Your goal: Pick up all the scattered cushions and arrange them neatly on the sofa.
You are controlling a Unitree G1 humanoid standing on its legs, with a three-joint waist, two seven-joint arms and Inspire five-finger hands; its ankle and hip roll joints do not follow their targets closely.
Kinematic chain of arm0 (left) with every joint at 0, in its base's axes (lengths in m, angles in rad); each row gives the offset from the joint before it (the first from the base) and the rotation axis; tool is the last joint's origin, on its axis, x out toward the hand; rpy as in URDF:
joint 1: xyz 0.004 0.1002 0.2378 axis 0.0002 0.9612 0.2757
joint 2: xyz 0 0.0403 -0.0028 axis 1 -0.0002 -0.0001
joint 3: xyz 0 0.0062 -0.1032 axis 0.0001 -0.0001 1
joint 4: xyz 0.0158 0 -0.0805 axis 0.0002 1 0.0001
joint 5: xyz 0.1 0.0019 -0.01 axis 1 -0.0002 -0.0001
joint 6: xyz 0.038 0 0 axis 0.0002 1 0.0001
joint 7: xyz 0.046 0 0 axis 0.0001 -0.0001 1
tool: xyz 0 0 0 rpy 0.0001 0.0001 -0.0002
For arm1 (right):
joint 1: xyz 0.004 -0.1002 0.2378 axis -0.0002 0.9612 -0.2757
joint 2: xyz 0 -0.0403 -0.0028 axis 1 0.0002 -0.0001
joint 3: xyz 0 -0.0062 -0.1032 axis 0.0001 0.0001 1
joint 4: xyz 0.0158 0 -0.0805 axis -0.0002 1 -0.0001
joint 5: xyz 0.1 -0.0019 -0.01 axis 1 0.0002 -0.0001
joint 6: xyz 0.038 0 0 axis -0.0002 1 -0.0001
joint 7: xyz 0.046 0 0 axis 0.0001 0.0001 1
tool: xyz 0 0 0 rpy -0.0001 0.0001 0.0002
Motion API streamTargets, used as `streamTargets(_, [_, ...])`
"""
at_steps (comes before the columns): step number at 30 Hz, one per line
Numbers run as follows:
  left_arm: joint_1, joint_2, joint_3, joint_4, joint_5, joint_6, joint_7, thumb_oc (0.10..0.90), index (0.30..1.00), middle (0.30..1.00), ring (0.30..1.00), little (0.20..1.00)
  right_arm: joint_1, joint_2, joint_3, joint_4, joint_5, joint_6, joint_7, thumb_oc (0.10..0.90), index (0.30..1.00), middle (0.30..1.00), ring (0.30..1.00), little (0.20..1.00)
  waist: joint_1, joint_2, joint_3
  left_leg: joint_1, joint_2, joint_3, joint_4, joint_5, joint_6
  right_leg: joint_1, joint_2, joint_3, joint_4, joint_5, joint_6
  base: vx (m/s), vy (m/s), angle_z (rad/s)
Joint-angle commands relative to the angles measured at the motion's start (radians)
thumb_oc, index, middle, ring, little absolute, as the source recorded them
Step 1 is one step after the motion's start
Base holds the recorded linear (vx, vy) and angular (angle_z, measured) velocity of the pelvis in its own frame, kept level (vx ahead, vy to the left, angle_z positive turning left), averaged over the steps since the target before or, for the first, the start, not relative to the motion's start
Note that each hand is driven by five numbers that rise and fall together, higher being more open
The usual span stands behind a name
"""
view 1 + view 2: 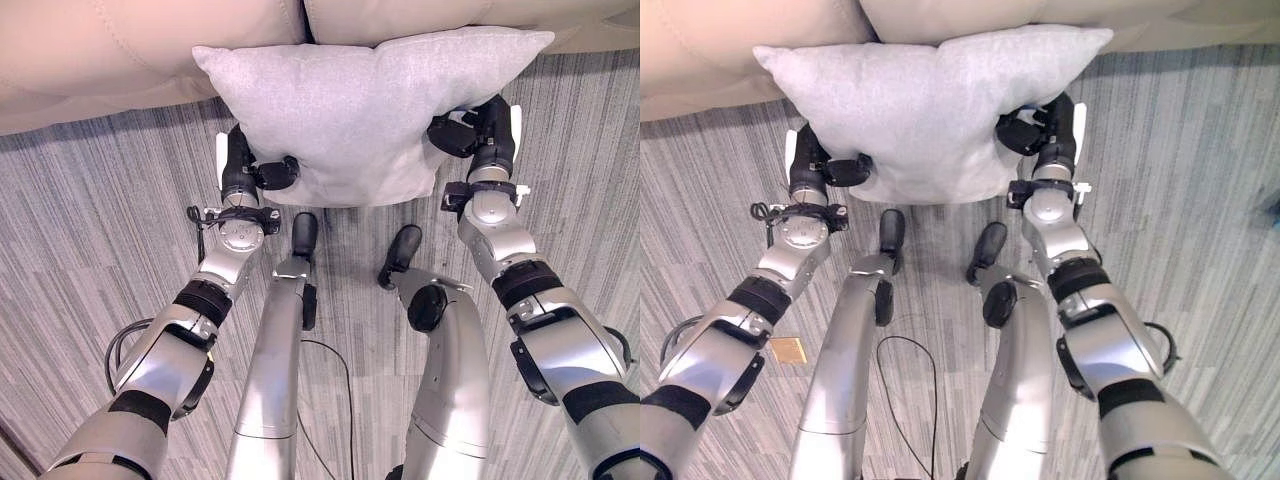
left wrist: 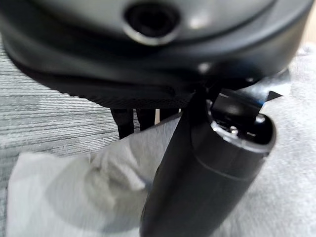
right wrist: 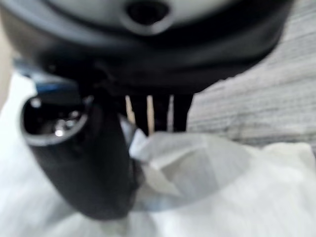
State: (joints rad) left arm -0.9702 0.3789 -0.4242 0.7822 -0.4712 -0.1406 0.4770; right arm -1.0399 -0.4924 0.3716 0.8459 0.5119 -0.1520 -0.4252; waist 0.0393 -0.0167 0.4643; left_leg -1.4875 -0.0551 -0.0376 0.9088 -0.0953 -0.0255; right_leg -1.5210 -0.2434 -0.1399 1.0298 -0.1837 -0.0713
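Observation:
A light grey square cushion (image 1: 360, 105) hangs in the air between both hands, its far edge at the front of the beige sofa (image 1: 120, 50). My left hand (image 1: 243, 170) pinches the cushion's near left corner, thumb on top and fingers underneath. My right hand (image 1: 480, 130) pinches the near right corner the same way. In the left wrist view the thumb (image 2: 207, 173) presses into the bunched cloth (image 2: 89, 187). The right wrist view shows the thumb (image 3: 84, 158) on the cloth (image 3: 197, 168), with the fingers (image 3: 158, 111) behind it.
Grey striped carpet (image 1: 90, 220) covers the floor in front of the sofa. The sofa seat cushions (image 1: 740, 30) run across the top of the view, with a seam (image 1: 305, 20) between two of them right behind the grey cushion.

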Motion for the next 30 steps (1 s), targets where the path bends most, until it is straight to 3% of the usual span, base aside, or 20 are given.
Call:
streamTargets(1, [0.073, -0.091, 0.043, -0.186, 0.035, -0.163, -0.024, 0.4, 0.3, 0.3, 0.3, 0.3, 0.084, 0.157, 0.043, -0.216, -0.074, -0.185, 0.076, 0.4, 0.3, 0.3, 0.3, 0.3, -0.001, 0.028, -0.243, 0.004, -0.019, -0.03, -0.069, -0.041, -0.01, 0.075, 0.049, 0.064, -0.069, -0.026, 0.116, -0.11, -0.014, -0.07])
streamTargets(5, [0.128, -0.099, 0.058, -0.216, 0.047, -0.163, -0.046, 0.4, 0.3, 0.3, 0.3, 0.3, 0.148, 0.172, 0.008, -0.267, -0.08, -0.194, 0.087, 0.4, 0.3, 0.3, 0.3, 0.3, -0.006, 0.032, -0.24, 0.117, -0.011, -0.043, -0.184, -0.011, -0.013, 0.178, 0.065, 0.042, -0.156, -0.003, 0.13, -0.07, -0.022, -0.03])
streamTargets(15, [0.447, -0.155, 0.056, -0.334, 0.09, -0.17, -0.159, 0.4, 0.3, 0.3, 0.3, 0.3, 0.489, 0.216, -0.057, -0.481, -0.141, -0.207, 0.158, 0.4, 0.3, 0.3, 0.3, 0.3, -0.004, 0.03, -0.248, 0.579, 0.011, -0.075, -0.514, 0.059, -0.049, 0.614, 0.068, -0.031, -0.455, 0.045, 0.147, -0.06, -0.064, 0.04])
streamTargets(16, [0.447, -0.155, 0.056, -0.334, 0.09, -0.17, -0.159, 0.4, 0.3, 0.3, 0.3, 0.3, 0.489, 0.216, -0.057, -0.481, -0.141, -0.206, 0.158, 0.4, 0.3, 0.3, 0.3, 0.3, -0.004, 0.03, -0.247, 0.581, 0.011, -0.076, -0.515, 0.06, -0.049, 0.616, 0.068, -0.032, -0.456, 0.046, 0.147, 0.02, -0.056, 0.0])
streamTargets(17, [0.481, -0.158, 0.055, -0.344, 0.091, -0.172, -0.172, 0.4, 0.3, 0.3, 0.3, 0.3, 0.529, 0.219, -0.062, -0.497, -0.149, -0.207, 0.162, 0.4, 0.3, 0.3, 0.3, 0.3, -0.002, 0.028, -0.251, 0.642, 0.012, -0.081, -0.554, 0.066, -0.052, 0.675, 0.073, -0.041, -0.497, 0.051, 0.149, 0.02, -0.108, 0.0])
streamTargets(18, [0.587, -0.156, 0.058, -0.367, 0.088, -0.17, -0.209, 0.4, 0.3, 0.3, 0.3, 0.3, 0.645, 0.211, -0.072, -0.526, -0.209, -0.182, 0.171, 0.4, 0.3, 0.3, 0.3, 0.3, 0.001, 0.025, -0.265, 0.797, 0.019, -0.086, -0.658, 0.119, -0.061, 0.839, 0.081, -0.081, -0.624, 0.101, 0.144, 0.06, -0.144, 0.01])
streamTargets(19, [0.62, -0.15, 0.065, -0.379, 0.09, -0.168, -0.217, 0.4, 0.3, 0.3, 0.3, 0.3, 0.68, 0.204, -0.079, -0.539, -0.227, -0.176, 0.176, 0.4, 0.3, 0.3, 0.3, 0.3, 0.001, 0.023, -0.269, 0.856, 0.024, -0.088, -0.691, 0.124, -0.065, 0.901, 0.087, -0.09, -0.663, 0.105, 0.145, 0.04, -0.114, 0.06])
streamTargets(20, [0.621, -0.15, 0.065, -0.379, 0.09, -0.167, -0.217, 0.4, 0.3, 0.3, 0.3, 0.3, 0.681, 0.205, -0.079, -0.54, -0.227, -0.176, 0.176, 0.4, 0.3, 0.3, 0.3, 0.3, 0.001, 0.023, -0.266, 0.863, 0.024, -0.089, -0.694, 0.125, -0.065, 0.908, 0.087, -0.092, -0.667, 0.106, 0.145, 0.08, -0.071, 0.13])
streamTargets(24, [0.736, -0.125, 0.088, -0.408, 0.084, -0.159, -0.255, 0.4, 0.3, 0.3, 0.3, 0.3, 0.805, 0.173, -0.115, -0.57, -0.272, -0.153, 0.203, 0.4, 0.3, 0.3, 0.3, 0.3, 0.004, 0.015, -0.293, 1.053, 0.045, -0.087, -0.789, 0.144, -0.078, 1.136, 0.116, -0.128, -0.802, 0.12, 0.148, 0.14, -0.105, 0.12])
streamTargets(25, [0.778, -0.109, 0.101, -0.423, 0.101, -0.154, -0.268, 0.4, 0.3, 0.3, 0.3, 0.3, 0.854, 0.168, -0.145, -0.586, -0.272, -0.156, 0.215, 0.4, 0.3, 0.3, 0.3, 0.3, 0.004, 0.01, -0.311, 1.127, 0.054, -0.085, -0.824, 0.148, -0.085, 1.233, 0.13, -0.143, -0.864, 0.12, 0.148, 0.13, -0.101, 0.03])
streamTargets(26, [0.778, -0.109, 0.1, -0.423, 0.101, -0.154, -0.268, 0.4, 0.3, 0.3, 0.3, 0.3, 0.854, 0.168, -0.146, -0.586, -0.272, -0.156, 0.215, 0.4, 0.3, 0.3, 0.3, 0.3, 0.003, 0.01, -0.311, 1.127, 0.053, -0.088, -0.826, 0.152, -0.085, 1.234, 0.13, -0.146, -0.868, 0.124, 0.149, 0.14, -0.102, 0.13])
streamTargets(30, [0.893, -0.106, 0.147, -0.434, 0.093, -0.145, -0.305, 0.4, 0.3, 0.3, 0.3, 0.3, 0.962, 0.149, -0.21, -0.615, -0.301, -0.148, 0.237, 0.4, 0.3, 0.3, 0.3, 0.3, 0.006, -0.012, -0.355, 1.242, 0.064, -0.059, -0.824, 0.128, -0.095, 1.415, 0.157, -0.17, -0.974, 0.122, 0.145, 0.13, -0.058, 0.31])
